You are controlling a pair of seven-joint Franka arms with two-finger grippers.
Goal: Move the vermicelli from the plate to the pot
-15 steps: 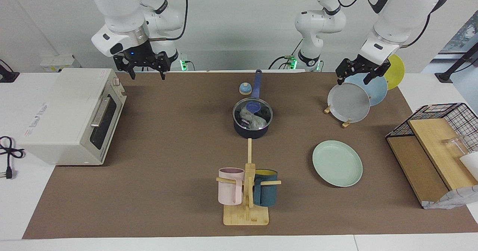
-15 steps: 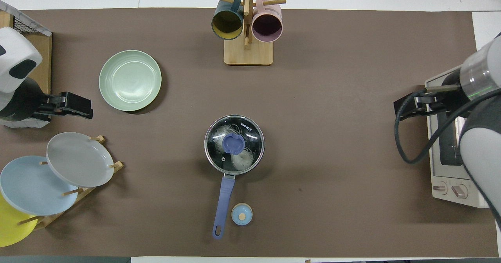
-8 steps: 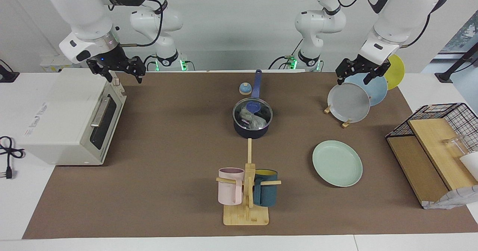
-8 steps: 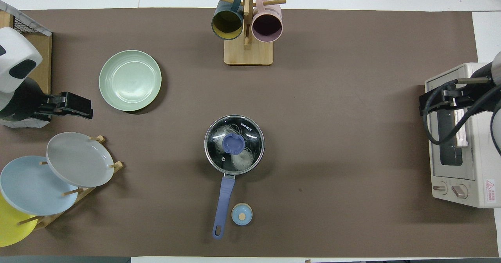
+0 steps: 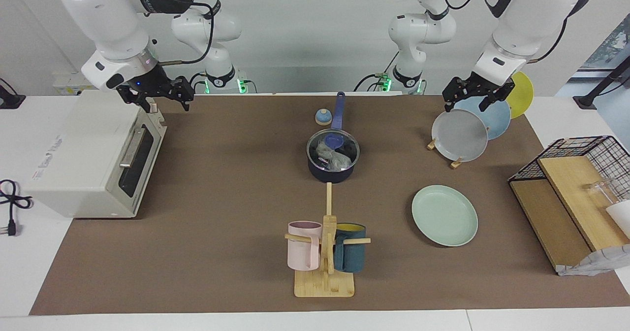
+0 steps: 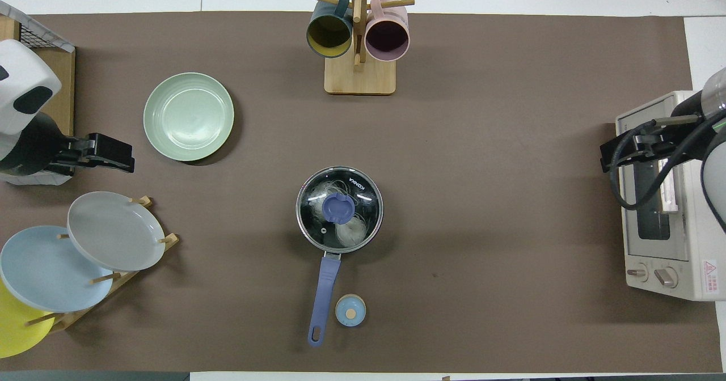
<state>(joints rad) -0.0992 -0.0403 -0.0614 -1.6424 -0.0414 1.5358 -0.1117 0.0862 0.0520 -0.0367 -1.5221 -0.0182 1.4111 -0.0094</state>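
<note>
Black right gripper (image 5: 161, 98) now over oven (image 5: 93, 153)

A toaster oven (image 5: 93, 153), a mug tree (image 5: 325, 252), a plate rack (image 5: 472, 124) and a wire basket (image 5: 576, 193) stand about.

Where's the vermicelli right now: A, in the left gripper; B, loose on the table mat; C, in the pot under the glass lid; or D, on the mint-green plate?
C: the vermicelli shows through the glass lid inside the pot, and the mint-green plate is bare.
</note>
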